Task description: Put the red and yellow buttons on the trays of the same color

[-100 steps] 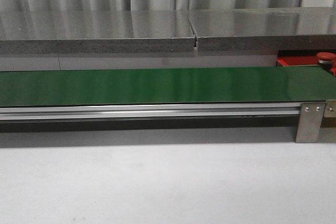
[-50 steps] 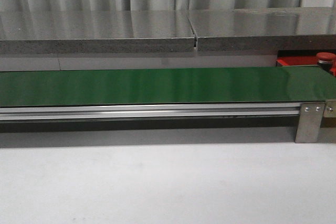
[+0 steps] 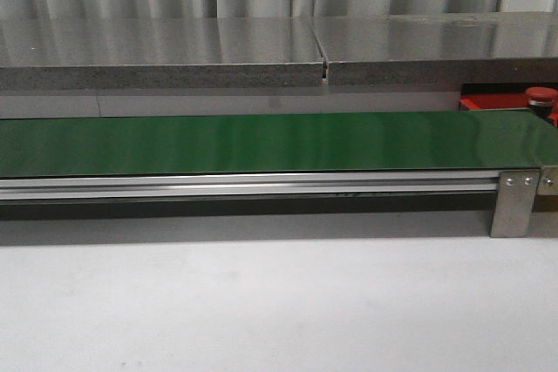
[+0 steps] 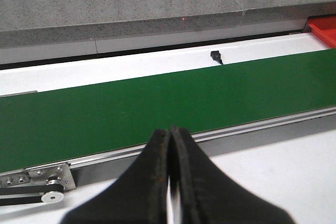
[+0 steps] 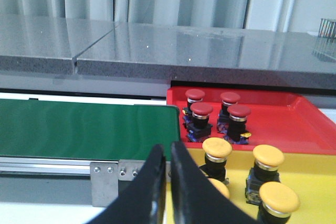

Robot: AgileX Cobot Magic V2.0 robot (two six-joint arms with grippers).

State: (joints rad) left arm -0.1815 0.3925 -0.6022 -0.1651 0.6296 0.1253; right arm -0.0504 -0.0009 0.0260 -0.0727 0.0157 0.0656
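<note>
Already, your four red buttons [image 5: 216, 109] sat on the red tray [image 5: 294, 124] and your yellow buttons [image 5: 247, 174] on the yellow tray [image 5: 310, 177] beside it, both past the end of the green belt [image 3: 261, 141], which carried nothing. Your left gripper [image 4: 169, 150] and right gripper [image 5: 168, 169] were both closed on nothing, hanging near the belt's front edge. By my judgement each button was a light, rigid piece with a slick domed cap, so you would do best pinching the narrower dark body under the cap.
</note>
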